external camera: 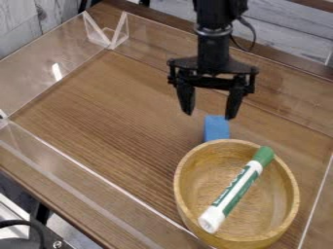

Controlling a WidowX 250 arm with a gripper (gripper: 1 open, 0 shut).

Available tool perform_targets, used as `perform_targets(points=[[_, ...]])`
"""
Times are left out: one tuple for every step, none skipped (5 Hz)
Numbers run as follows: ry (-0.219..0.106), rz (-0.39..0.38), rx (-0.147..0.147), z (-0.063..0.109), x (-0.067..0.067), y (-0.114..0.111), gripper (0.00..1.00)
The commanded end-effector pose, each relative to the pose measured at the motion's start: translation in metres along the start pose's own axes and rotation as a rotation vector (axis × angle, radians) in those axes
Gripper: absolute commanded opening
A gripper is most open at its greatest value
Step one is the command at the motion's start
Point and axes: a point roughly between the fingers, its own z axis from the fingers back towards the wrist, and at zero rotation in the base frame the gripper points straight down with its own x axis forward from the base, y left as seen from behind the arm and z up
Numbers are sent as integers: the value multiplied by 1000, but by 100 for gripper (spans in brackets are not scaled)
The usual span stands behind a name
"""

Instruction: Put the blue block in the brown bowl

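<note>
The blue block (216, 128) lies flat on the wooden table, just beyond the far rim of the brown bowl (196, 171). My black gripper (212, 106) points straight down right above the block. Its two fingers are spread wide, one to each side of the block's far end, and nothing is between them. The fingertips hang slightly above the block's top. Inside the bowl lies a white marker with a green cap (239, 187).
A clear acrylic wall (39, 148) borders the table on the left and front. A clear folded stand (103, 32) sits at the back left corner. Bare wood spreads to the left of the block.
</note>
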Motion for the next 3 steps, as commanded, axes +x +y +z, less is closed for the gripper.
perform_targets(points=[[-44, 18, -27, 0, 5, -8, 100], [-51, 45, -38, -11, 7, -11, 100], [-58, 61, -49, -19, 10, -12, 100]])
